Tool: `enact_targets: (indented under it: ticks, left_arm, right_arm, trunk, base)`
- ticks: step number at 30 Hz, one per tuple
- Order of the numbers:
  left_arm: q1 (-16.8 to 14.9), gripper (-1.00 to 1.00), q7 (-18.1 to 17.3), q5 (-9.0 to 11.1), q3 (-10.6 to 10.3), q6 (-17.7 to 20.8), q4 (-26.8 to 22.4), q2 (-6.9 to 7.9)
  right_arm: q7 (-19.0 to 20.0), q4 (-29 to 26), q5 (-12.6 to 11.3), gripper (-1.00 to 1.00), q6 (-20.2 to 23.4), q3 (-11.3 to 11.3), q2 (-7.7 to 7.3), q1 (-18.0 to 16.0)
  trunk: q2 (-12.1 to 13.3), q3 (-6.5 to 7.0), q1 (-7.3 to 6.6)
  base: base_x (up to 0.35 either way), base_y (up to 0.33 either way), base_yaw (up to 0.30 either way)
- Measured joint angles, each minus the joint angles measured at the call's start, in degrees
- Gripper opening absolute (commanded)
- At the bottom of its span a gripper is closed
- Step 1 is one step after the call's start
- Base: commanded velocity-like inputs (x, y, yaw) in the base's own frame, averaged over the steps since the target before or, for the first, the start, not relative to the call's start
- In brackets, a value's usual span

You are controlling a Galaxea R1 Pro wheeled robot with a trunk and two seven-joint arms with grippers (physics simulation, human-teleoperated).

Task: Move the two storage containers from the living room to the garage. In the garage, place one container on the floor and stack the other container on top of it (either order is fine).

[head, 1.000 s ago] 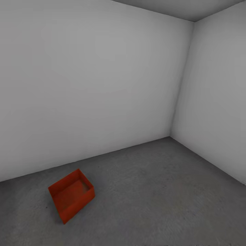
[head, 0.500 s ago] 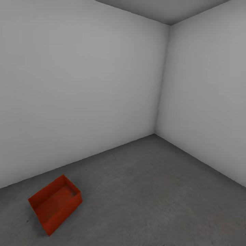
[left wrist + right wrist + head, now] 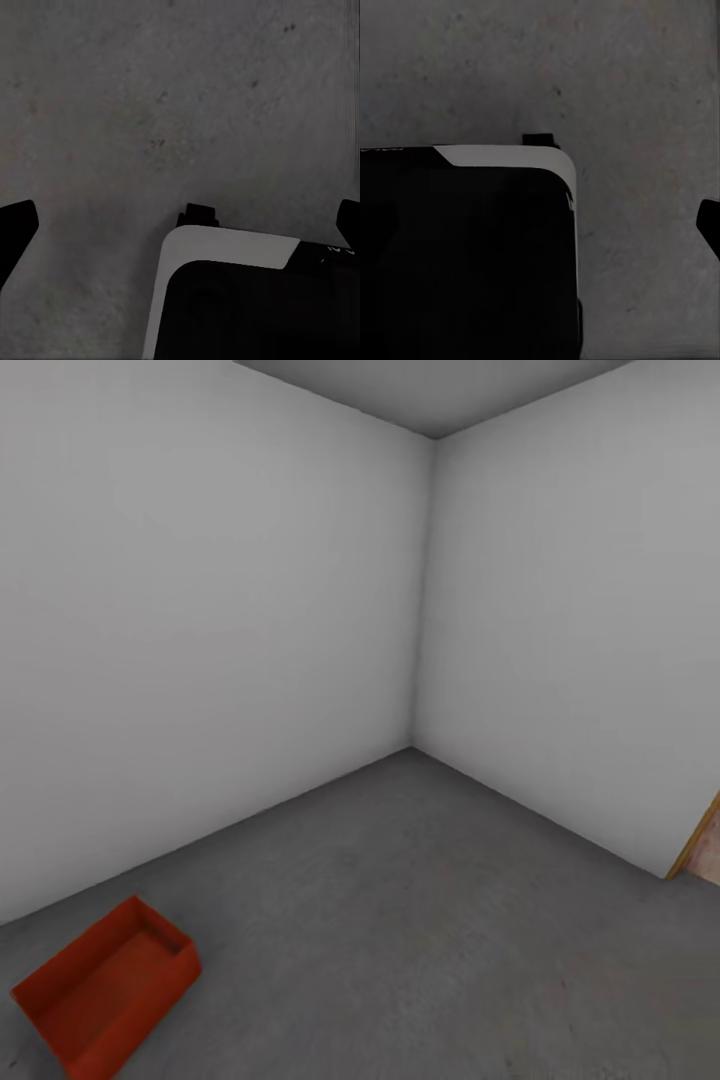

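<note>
You are turning the head view rightward: the storage container (image 3: 105,997) is sliding toward the lower left of the frame, and a wood door edge (image 3: 700,845) is appearing at right.

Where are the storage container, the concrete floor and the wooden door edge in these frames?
storage container (image 3: 100,990): head view, on its open inside bottom.
concrete floor (image 3: 420,920): head view, on bare grey surface mid-room.
wooden door edge (image 3: 700,840): head view, on the tan strip beside the right wall.

Bare garage: white walls (image 3: 200,610), concrete floor (image 3: 420,920)
</note>
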Motion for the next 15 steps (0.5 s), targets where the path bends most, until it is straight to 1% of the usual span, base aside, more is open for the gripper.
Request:
enact_targets:
  ticks: [4,12,15]
  left_arm:
    - [0.0,1.0,-0.12,0.15,0.25,0.13,-0.03,-0.14]
    - [0.0,1.0,-0.19,0.3,0.33,0.15,0.24,-1.55]
    - [0.0,1.0,-0.21,0.42,0.35,0.22,0.3,-1.73]
  right_arm:
    - [0.0,0.0,-0.01,1.0,0.0,0.0,0.09,0.0]
    - [0.0,0.0,-0.01,1.0,0.0,0.0,0.11,0.0]
    - [0.0,0.0,-0.01,1.0,0.0,0.0,0.04,0.0]
  trunk:
    - [0.0,0.0,0.0]
    - [0.0,0.0,0.0]
    - [0.0,0.0,0.0]
  base:
    - [0.0,0.0,-0.295]
    - [0.0,0.0,-0.295]
    - [0.0,0.0,-0.295]
